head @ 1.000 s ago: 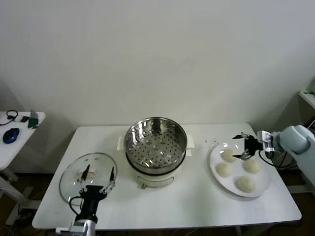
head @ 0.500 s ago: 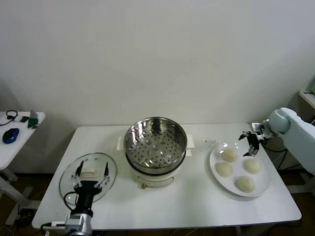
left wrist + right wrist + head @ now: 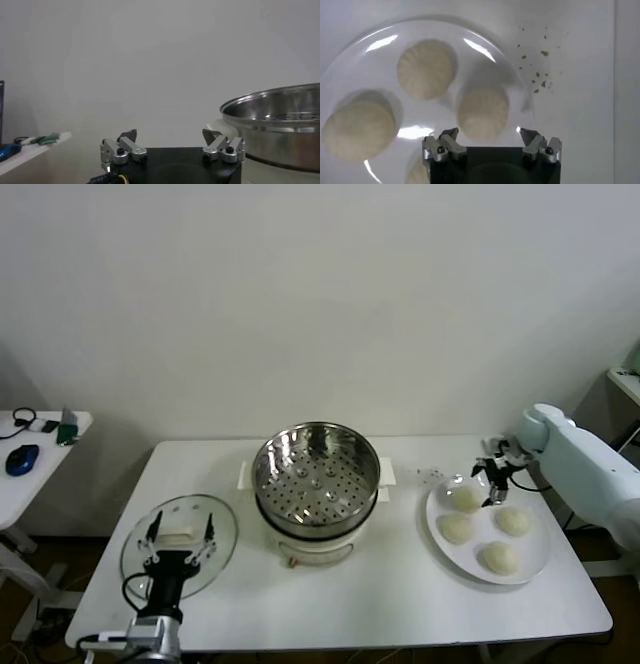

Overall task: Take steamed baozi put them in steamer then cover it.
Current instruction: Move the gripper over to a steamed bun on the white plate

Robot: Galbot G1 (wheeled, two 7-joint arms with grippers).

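Nearest the robot, at the front left of the white table (image 3: 400, 594), the left gripper (image 3: 178, 536) hangs over the cover (image 3: 180, 545), a clear glass lid with a metal rim lying flat on the tabletop; its fingers stand wide apart, well clear of the lid's white rectangular handle (image 3: 180, 535), and hold nothing. In the left wrist view the same two fingertips (image 3: 125, 148) show spread and bare, with the steel wall of the steamer (image 3: 280, 125) off to one side. The steamer (image 3: 316, 479) sits at the middle of the table, its shiny perforated basket uncovered and with nothing in it, on a cream-white pot base (image 3: 310, 544). To the right, a flat white plate (image 3: 535, 569) carries the four steamed baozi (image 3: 484, 527), all pleated and pale, set apart from one another. The right gripper (image 3: 495, 477) hovers over the far edge of that plate, just above the farthest bun, jaws fully parted and empty; the right wrist view looks straight down between its fingertips (image 3: 449, 142) at that bun (image 3: 483, 114). Dark crumbs (image 3: 432, 475) dot the tabletop between steamer and plate. Farther left, a side table (image 3: 30, 469) holds a blue mouse (image 3: 22, 459).
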